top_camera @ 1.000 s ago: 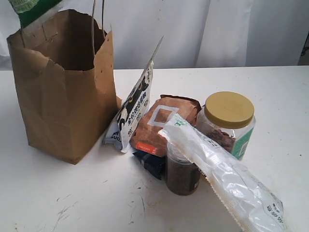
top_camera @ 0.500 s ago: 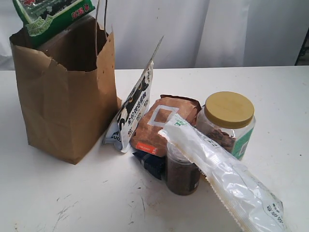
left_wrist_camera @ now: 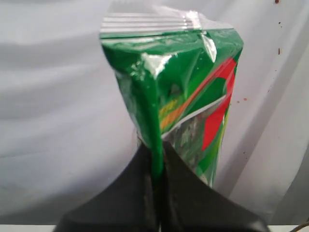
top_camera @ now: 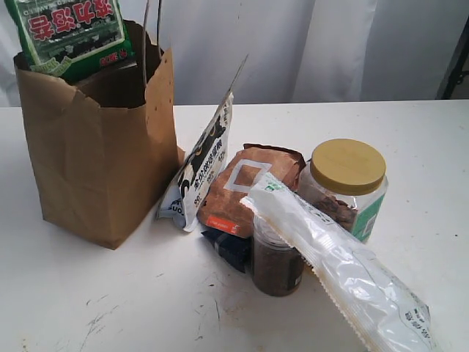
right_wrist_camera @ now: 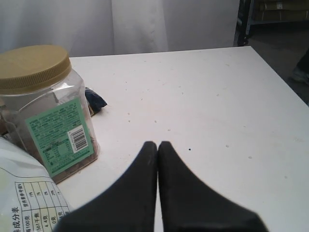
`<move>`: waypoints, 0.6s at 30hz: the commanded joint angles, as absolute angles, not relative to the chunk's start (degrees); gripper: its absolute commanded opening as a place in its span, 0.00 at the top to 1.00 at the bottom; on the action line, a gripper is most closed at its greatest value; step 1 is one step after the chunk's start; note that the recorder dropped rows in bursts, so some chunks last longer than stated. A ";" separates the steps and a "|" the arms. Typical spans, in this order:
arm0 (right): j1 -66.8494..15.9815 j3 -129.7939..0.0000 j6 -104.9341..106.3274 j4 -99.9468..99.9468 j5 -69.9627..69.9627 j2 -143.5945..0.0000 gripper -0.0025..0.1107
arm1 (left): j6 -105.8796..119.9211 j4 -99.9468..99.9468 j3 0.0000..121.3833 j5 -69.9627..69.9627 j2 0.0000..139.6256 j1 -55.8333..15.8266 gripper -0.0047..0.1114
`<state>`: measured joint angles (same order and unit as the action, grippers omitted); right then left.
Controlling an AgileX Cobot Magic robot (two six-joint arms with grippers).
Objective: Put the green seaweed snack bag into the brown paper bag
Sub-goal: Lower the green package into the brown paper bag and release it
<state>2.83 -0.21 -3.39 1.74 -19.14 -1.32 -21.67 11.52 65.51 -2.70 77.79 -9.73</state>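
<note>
The green seaweed snack bag hangs at the top left of the exterior view, its lower end just over the open mouth of the brown paper bag, which stands upright on the table's left. In the left wrist view my left gripper is shut on the packet's edge, and the green seaweed snack bag stretches away from the black fingers. That gripper itself is out of the exterior view. My right gripper is shut on nothing, low over bare white table beside a jar.
Right of the paper bag stand a white-and-black pouch, a small brown pouch with a white square, a yellow-lidded jar, a dark small jar and a long clear-white packet. White curtain behind.
The green snack bag has come down and rightward into view above the paper bag's mouth, turning its printed face to the camera. Everything else on the table stayed put.
</note>
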 commanded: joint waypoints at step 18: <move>3.12 0.00 -3.44 1.43 -18.26 -0.89 0.98 | -20.74 11.67 65.65 1.82 77.48 -9.60 0.75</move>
<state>2.83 -0.21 -3.39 1.74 -19.14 -1.32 -20.97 11.52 65.51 2.16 77.79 -9.73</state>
